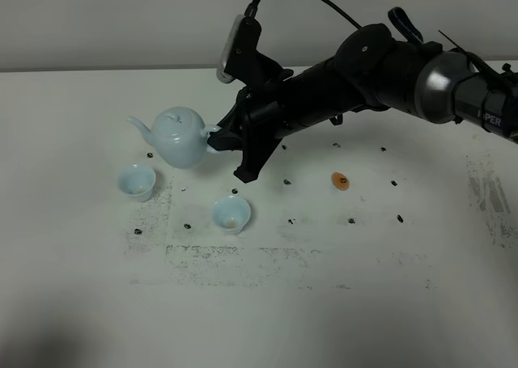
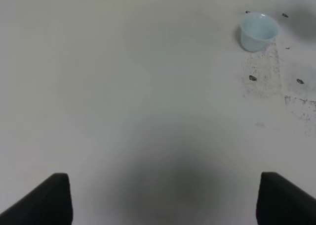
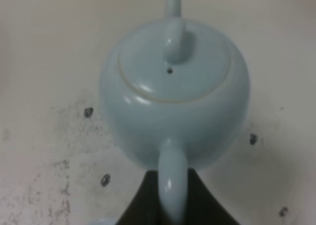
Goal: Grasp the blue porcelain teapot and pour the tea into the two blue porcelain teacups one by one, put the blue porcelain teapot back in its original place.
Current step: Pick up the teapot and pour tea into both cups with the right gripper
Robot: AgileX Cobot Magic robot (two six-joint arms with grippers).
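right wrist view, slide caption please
Right gripper holds the teapot by its loop handle, spout pointing away.

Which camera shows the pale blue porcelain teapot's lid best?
The right wrist view: the pale blue porcelain teapot fills the frame from above, lid and knob clear. The exterior high view shows it small, side-on. The left wrist view misses it, showing a small pale blue cup.

Left teacup (image 1: 136, 181) crowds teapot (image 1: 180, 137); right teacup (image 1: 231, 213) stands apart.
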